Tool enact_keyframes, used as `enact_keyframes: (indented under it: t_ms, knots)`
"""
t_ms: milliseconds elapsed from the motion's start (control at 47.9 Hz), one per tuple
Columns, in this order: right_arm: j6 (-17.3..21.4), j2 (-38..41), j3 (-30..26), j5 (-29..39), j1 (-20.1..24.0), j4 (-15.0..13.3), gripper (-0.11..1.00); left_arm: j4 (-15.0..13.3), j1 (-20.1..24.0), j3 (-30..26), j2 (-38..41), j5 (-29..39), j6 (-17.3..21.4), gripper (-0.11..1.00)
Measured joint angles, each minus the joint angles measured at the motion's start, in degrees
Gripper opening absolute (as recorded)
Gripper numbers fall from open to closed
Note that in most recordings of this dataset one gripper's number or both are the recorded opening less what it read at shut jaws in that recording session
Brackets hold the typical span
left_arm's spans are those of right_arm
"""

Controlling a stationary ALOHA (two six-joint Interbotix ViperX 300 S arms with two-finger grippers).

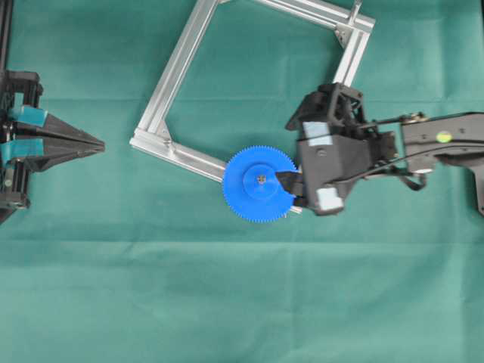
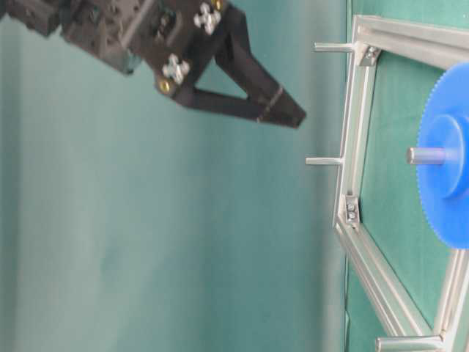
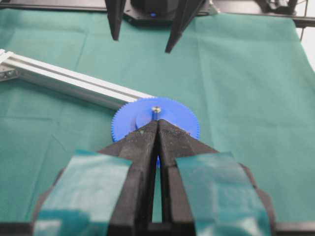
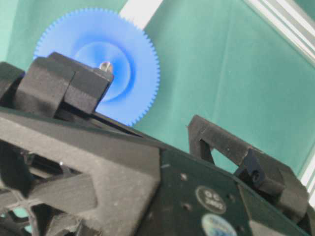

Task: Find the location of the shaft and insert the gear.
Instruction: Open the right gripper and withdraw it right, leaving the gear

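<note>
At the left edge of the counter (image 1: 151, 302) the left gripper (image 1: 98, 142) waits with its jaws pressed together, holding nothing. One aluminium frame (image 1: 181, 68) lies toward the far side. On its near bar sits the one gear (image 1: 260, 184), and the tip of one of the shafts already shows through the centre hole. The gear looks light, stiff and a little slippery; I judge that the rim or the raised hub gives the best hold. The right gripper (image 1: 291, 189) stands spread wide beside the gear's right rim, gripping nothing.
</note>
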Motion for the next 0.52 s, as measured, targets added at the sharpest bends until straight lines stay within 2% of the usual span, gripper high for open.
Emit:
enact_keyframes:
  t_ms: [522]
  knots:
    - [0.0,-15.6,13.9,-8.3,0.1,0.0,0.86,0.0,0.0,-0.1,0.0,0.0,0.0,0.01]
